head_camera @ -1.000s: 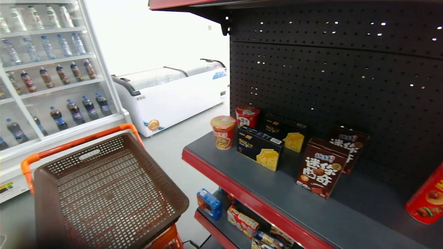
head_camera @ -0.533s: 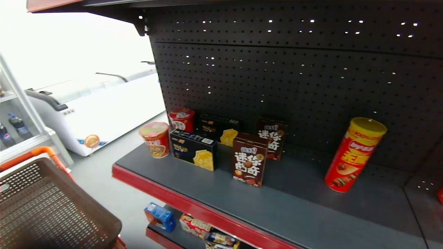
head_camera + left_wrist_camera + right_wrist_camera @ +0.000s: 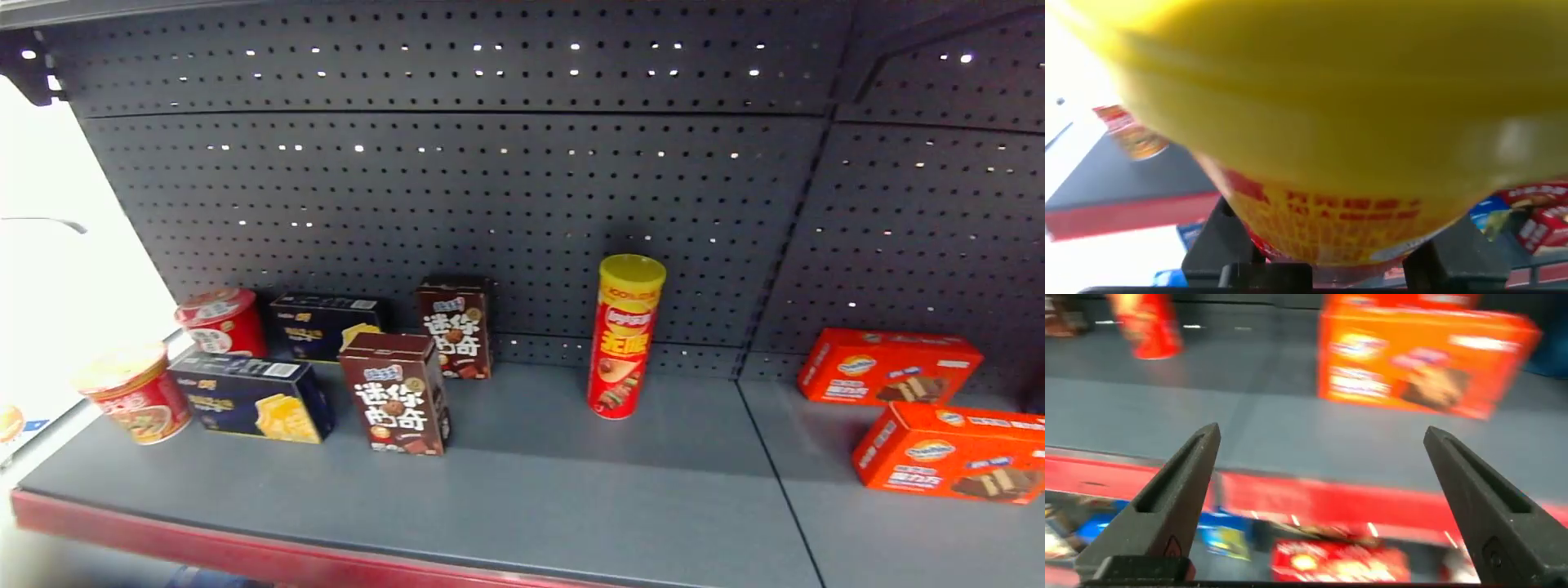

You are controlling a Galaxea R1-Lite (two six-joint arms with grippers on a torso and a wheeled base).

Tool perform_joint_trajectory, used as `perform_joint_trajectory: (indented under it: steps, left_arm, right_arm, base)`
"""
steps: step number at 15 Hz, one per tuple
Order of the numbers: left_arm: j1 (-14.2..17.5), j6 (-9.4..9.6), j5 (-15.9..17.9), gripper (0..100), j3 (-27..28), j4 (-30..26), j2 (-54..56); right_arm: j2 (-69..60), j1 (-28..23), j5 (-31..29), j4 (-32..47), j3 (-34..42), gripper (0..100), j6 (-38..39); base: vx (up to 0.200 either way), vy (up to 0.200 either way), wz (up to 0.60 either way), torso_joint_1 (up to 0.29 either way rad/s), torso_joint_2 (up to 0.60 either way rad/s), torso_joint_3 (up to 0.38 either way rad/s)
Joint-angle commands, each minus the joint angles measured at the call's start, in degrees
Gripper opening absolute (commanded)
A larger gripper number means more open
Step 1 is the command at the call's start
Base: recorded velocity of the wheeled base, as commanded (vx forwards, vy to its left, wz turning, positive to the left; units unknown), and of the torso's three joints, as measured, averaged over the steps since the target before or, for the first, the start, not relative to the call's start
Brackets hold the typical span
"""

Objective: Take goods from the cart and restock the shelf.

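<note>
My left gripper (image 3: 1335,245) is shut on a tall can (image 3: 1323,122) with a yellow lid and a red and yellow body, seen very close up in the left wrist view. A like can (image 3: 624,335) stands upright at the middle of the grey shelf board (image 3: 571,490). My right gripper (image 3: 1321,433) is open and holds nothing. It hangs in front of the shelf's red front edge (image 3: 1331,498), facing an orange box (image 3: 1421,355).
On the shelf's left stand two cup noodles (image 3: 135,392), two dark blue boxes (image 3: 253,396) and two brown cookie boxes (image 3: 396,392). Two orange boxes (image 3: 951,452) lie at the right. Bare board lies on both sides of the can. Packets (image 3: 1339,559) fill the lower shelf.
The head camera has swung right: the brown cart basket, fridge and most of the freezer have left the picture and the shelf's right part with the orange boxes has come in.
</note>
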State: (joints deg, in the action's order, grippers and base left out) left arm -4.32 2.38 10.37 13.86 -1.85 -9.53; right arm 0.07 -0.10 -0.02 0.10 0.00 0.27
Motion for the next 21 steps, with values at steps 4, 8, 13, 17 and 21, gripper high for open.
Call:
perform_joint_trajectory:
  steps: [4,8,13,17,21]
  left_arm:
    - [-0.1,-0.09,0.2,0,-0.5,0.0,0.0]
    - [-0.6,-0.27,0.3,0,-0.6,-0.1,0.0]
    - [-1.3,-0.36,0.2,0,-0.8,-0.1,0.3]
    - [-1.1,-0.44,-0.3,0,0.0,-0.1,1.8]
    - [-1.0,0.00,-0.3,0,2.1,-0.1,1.2]
  right_arm:
    - [0.0,0.0,0.0,0.0,0.0,100,0.0]
    - [0.0,0.0,-0.1,0.0,0.0,100,0.0]
    - [0.0,0.0,-0.1,0.0,0.0,100,0.0]
    - [0.1,0.0,0.2,0.1,0.0,100,-0.2]
    - [7.2,7.8,1.7,0.0,-1.6,100,-2.1]
  base:
    - [0.000,0.000,0.00,0.000,0.00,0.000]
    - [0.000,0.000,0.00,0.000,0.00,0.000]
    - [0.000,0.000,-0.24,0.002,0.00,0.001]
    - [0.000,0.000,0.00,0.000,0.00,0.000]
    - [0.000,0.000,0.00,0.000,0.00,0.000]
